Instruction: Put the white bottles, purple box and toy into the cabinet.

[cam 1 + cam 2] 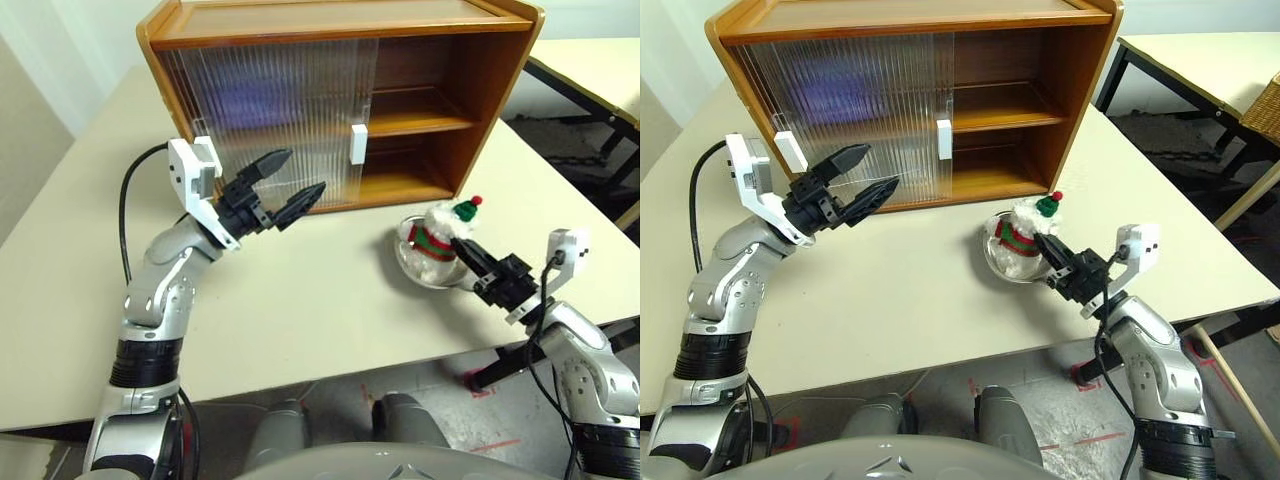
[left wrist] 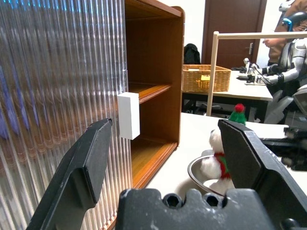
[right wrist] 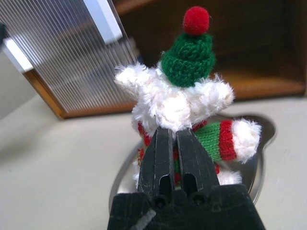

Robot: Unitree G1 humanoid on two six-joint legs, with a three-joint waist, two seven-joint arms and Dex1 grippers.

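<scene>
The toy [image 1: 437, 238], a fluffy white snowman with a red-green band and a green hat, sits in a shallow metal dish [image 1: 412, 268] on the table, in front of the cabinet's open right half. My right gripper [image 3: 172, 133] is shut on the toy's back. The cabinet [image 1: 455, 60] stands at the back of the table, with its ribbed sliding doors [image 1: 280, 110] covering the left half. My left gripper [image 1: 304, 172] hovers open just in front of those doors, near a white handle [image 2: 128, 115]. A purple blur [image 1: 248, 100] shows through the ribbed door. The white bottles are out of view.
The cabinet's right-hand shelves [image 1: 420, 120] are open and bare. The beige table [image 1: 320, 300] has free room between my two arms. Its front edge runs close under the right gripper. A second table [image 1: 1200, 60] with a wicker basket [image 2: 205, 78] stands beyond to the right.
</scene>
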